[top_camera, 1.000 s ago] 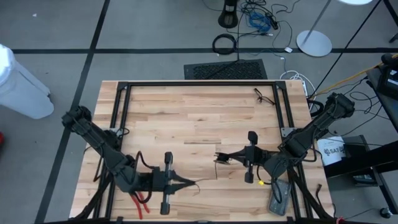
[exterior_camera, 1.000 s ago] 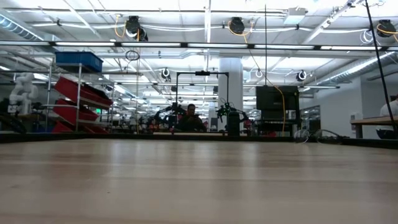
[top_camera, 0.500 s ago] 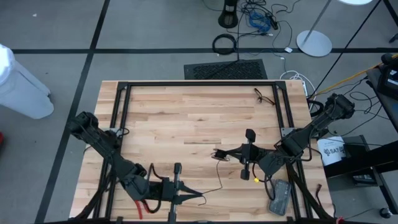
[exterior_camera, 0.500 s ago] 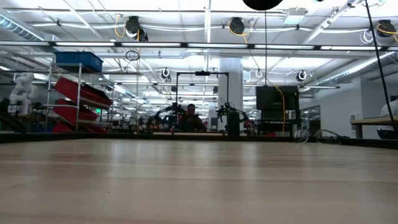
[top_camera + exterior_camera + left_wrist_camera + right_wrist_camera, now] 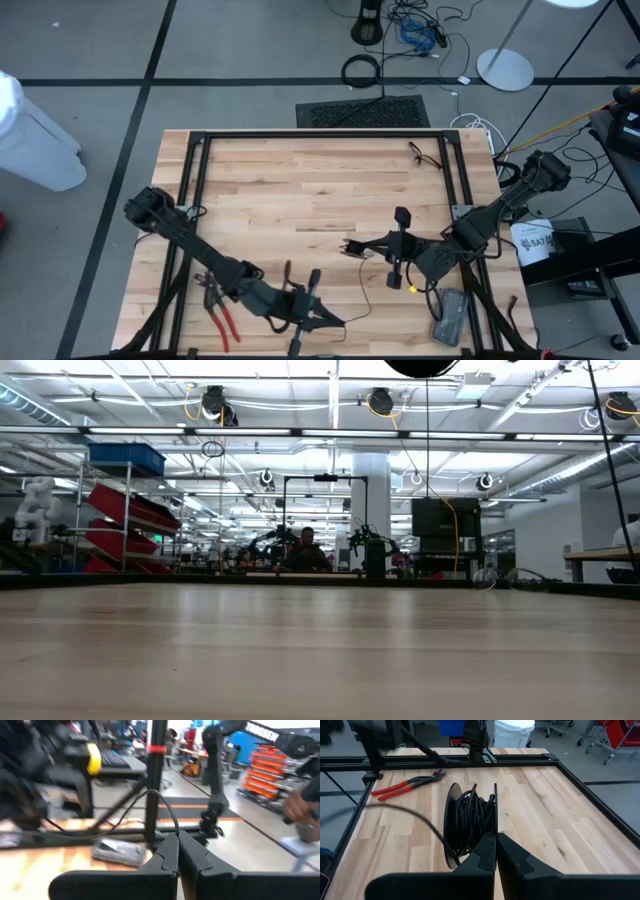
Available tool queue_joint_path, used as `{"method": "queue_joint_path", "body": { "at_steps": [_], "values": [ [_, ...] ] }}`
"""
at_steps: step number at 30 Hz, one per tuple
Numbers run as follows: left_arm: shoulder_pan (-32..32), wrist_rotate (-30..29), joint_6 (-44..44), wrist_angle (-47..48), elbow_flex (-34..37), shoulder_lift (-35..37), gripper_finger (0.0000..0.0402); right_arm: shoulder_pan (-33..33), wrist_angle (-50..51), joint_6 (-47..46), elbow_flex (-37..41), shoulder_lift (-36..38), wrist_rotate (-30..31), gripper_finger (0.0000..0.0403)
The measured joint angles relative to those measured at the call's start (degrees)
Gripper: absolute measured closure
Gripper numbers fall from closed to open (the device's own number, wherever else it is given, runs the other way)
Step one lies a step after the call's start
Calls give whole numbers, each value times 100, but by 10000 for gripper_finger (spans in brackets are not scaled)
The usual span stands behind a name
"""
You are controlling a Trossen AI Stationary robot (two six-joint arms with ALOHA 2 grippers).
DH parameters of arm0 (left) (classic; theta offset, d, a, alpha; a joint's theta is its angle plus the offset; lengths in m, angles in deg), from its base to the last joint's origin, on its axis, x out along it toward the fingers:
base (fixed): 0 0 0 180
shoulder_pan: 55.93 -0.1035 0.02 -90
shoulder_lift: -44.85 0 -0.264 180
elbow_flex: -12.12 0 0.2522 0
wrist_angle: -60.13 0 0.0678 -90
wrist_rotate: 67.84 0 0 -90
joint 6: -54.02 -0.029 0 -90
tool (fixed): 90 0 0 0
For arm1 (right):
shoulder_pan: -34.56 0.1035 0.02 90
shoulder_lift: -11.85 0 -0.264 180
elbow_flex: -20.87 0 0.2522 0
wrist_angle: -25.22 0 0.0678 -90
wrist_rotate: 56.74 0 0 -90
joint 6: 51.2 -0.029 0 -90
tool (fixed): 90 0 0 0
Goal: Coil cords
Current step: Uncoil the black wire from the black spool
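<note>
We find the cord (image 5: 470, 817) wound on a small dark spool (image 5: 352, 248) held upright just off the tabletop's centre, toward four o'clock in the high view. In the right wrist view the coiled black strands sit between the spool's two thin discs. A free length of the same thin cord (image 5: 362, 290) runs from the spool toward six o'clock and ends at the left gripper (image 5: 338, 322).

The right gripper (image 5: 495, 842) has its jaws pressed together at the spool's edge, pinching it; the right arm reaches in from the two-to-three o'clock side.

The left gripper sits at the tabletop's six o'clock edge, jaws fully closed with the cord's end between the tips; in its wrist view the thin black line (image 5: 165, 807) arcs up from the meeting point of the fingers (image 5: 165, 857).

Red-handled pliers (image 5: 218, 312) lie on the tabletop (image 5: 300, 190) at seven o'clock, beside the left arm. A small tangle of dark wire (image 5: 420, 154) rests near the one o'clock corner. A grey flat device (image 5: 448, 316) lies at five o'clock.
</note>
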Motion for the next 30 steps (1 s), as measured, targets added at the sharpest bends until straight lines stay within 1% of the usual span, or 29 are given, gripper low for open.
{"method": "queue_joint_path", "body": {
  "at_steps": [3,5,8,14,17,20,24,30],
  "values": [
    [-93,452,218,60,0,-116,394,2,1,0,0,27,-30,403],
    [-119,571,227,103,0,-165,385,26,1,0,0,70,-61,403],
    [-114,551,227,208,0,-173,364,49,1,0,0,177,-178,403],
    [-106,252,220,210,0,-173,313,218,1,1,0,378,-177,403],
    [-106,57,222,452,0,-171,298,330,-5,1,0,466,-174,403],
    [-104,-230,226,892,0,-131,295,445,-1,0,0,545,-175,403],
    [-104,-825,373,1307,0,-35,294,541,-7,-26,0,649,-133,403],
    [-100,-1685,371,1180,0,-18,294,565,-11,-28,0,655,-135,403]
  ]
}}
